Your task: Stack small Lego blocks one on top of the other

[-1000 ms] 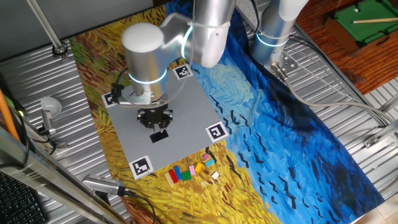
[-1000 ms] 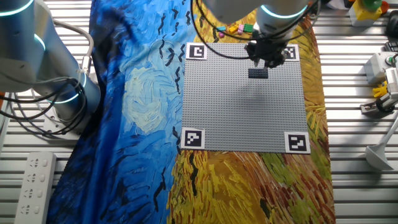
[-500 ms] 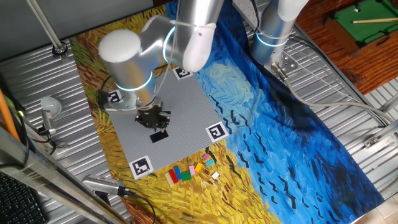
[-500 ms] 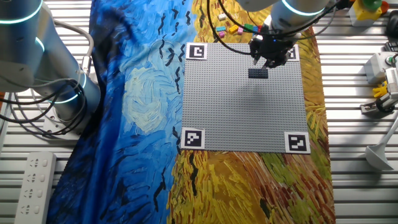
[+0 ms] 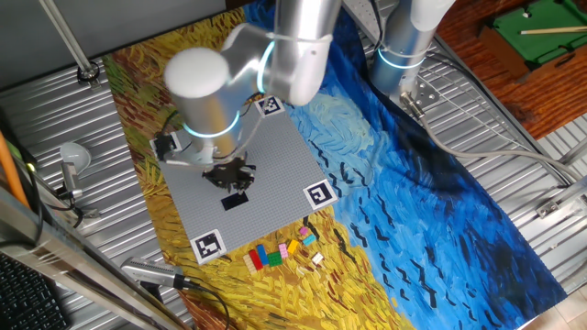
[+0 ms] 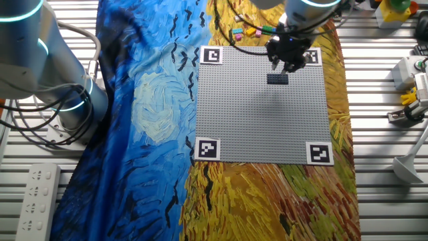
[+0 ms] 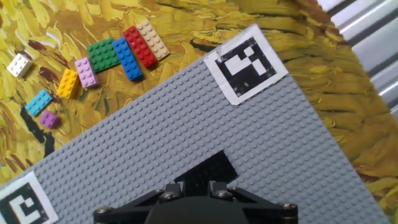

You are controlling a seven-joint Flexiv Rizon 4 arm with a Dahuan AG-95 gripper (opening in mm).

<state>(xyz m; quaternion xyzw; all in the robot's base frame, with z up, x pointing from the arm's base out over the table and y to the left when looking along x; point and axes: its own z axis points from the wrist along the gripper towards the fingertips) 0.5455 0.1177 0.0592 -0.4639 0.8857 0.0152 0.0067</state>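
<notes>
One black brick (image 7: 208, 172) sits on the grey baseplate (image 7: 273, 143), directly beneath the end effector (image 6: 288, 61) (finger spread cannot be told). Nine loose bricks (image 7: 93, 65) lie off the baseplate's edge at 11 o'clock in the hand view; bare studs surround the black one.

Baseplate: the grey studded baseplate (image 6: 264, 114) lies flat on the painted cloth (image 6: 147, 134), with a square marker (image 6: 207, 148) at each corner.
Black block: the flat black brick (image 6: 277, 78) sits on the baseplate near its far edge.
My gripper: my gripper (image 6: 287, 61) hangs just above the black brick; I cannot tell how my fingers stand.
Loose blocks: small coloured bricks (image 6: 251, 31) lie on the cloth beyond the far edge.
</notes>
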